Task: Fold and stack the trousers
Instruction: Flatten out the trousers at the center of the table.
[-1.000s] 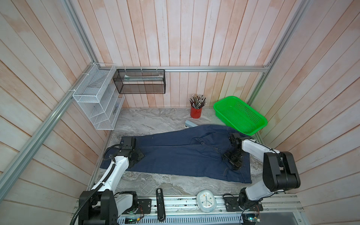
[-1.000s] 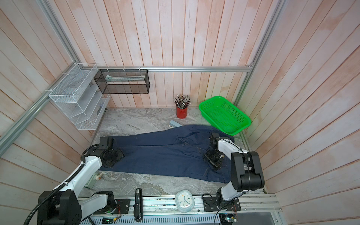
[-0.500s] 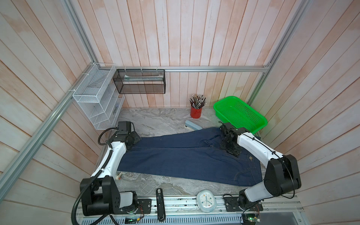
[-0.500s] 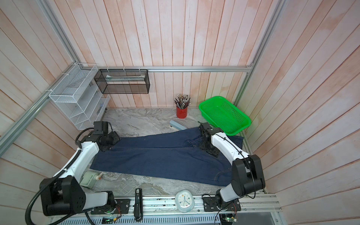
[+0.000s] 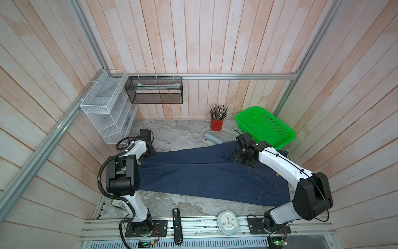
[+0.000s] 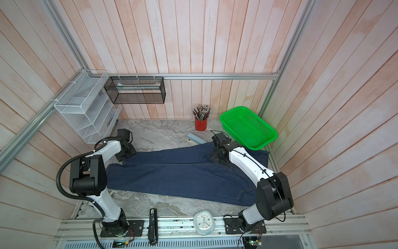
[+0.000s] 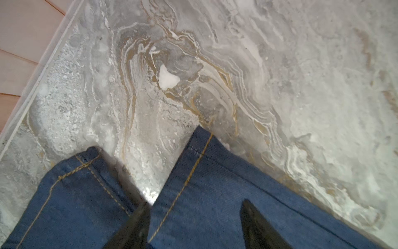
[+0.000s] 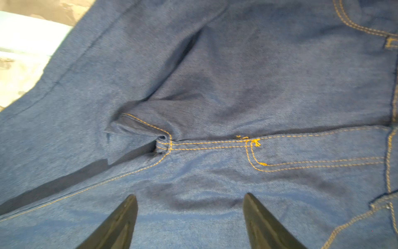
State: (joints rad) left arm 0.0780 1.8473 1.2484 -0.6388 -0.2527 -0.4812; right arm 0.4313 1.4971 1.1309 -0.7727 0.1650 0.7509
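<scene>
Right, nearest the robot first: the trousers (image 5: pixel 204 176) lie flat on the marble table (image 5: pixel 172 133). Their long axis runs straight across it, with the hems out by the left arm and the waist by the right arm. The near leg (image 6: pixel 172 183) stretches out untouched, with neither arm over it. A step farther back, both tools sit over the far leg (image 6: pixel 168 156).

The left gripper (image 7: pixel 195 204) is right at the hem end. Its fingers are spread wide, with one over the gap between the two legs and the other out over the denim, so the far leg's hem (image 7: pixel 201 138) lies just ahead of the tips. Nothing is pinched. In a top view it hovers (image 5: pixel 148 154) at that same cuff.

The right gripper (image 8: pixel 189 195) is over by the crotch, its fingers also spread and empty. The crotch seam (image 8: pixel 163 143), with its tan stitching, is bunched into a small fold just beyond the tips.

So the picture is one arm per end, and each is nearer its own end of the same leg. My read is that the next move is a lengthwise fold, and it turns on that line-up: cloth ahead of both sets of fingers and the near leg waiting behind them. The bunched seam may want care.

Farthest back, the green basket (image 5: pixel 265 127) sits close to the waist end.
</scene>
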